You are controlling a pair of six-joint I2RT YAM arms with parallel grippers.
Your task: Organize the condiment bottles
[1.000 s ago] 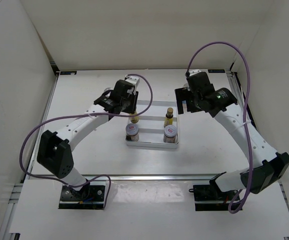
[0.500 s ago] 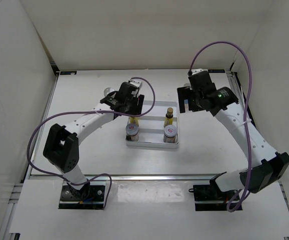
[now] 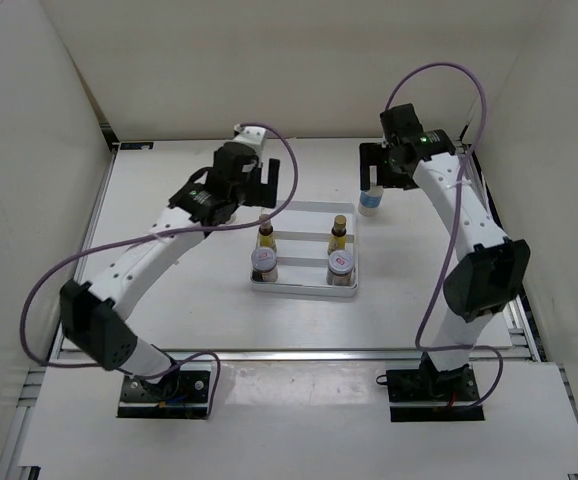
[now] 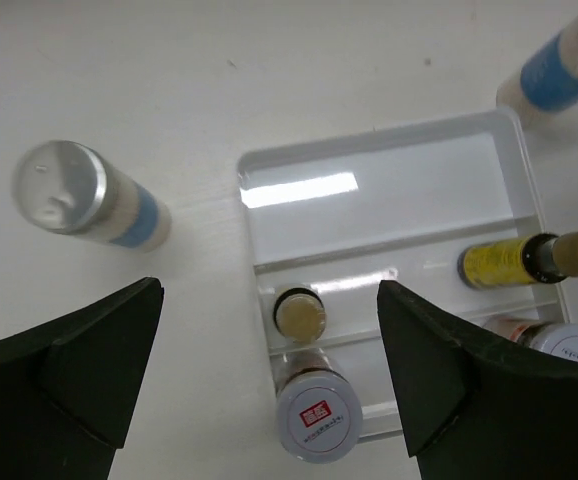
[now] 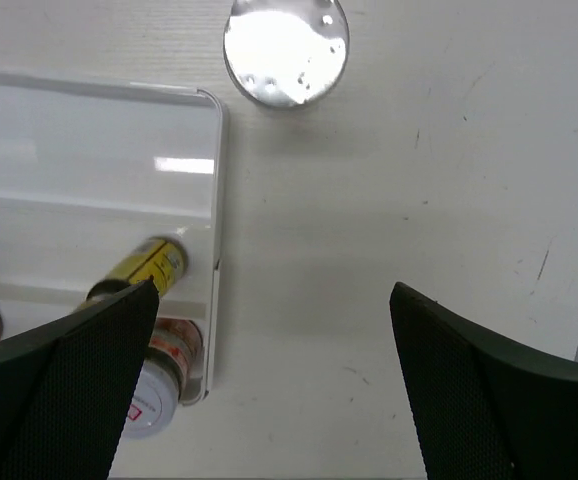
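Top external view: both hands hang above the bench (image 3: 169, 290), jaws spread wide, gripping nothing. The left hand (image 3: 254, 187) is over the tray's (image 3: 304, 289) far left corner. The right hand (image 3: 379, 172) is near a white bottle (image 3: 370, 201) standing just right of the tray. Yellow bottles (image 3: 266, 236) fill its middle row and jars (image 3: 264, 262) its near row. Another white bottle (image 4: 89, 200) stands left of it.

Yellow bottles (image 4: 499, 262), jars (image 4: 316, 420) upright in tray (image 4: 389, 215); white bottles (image 4: 79, 195) outside.
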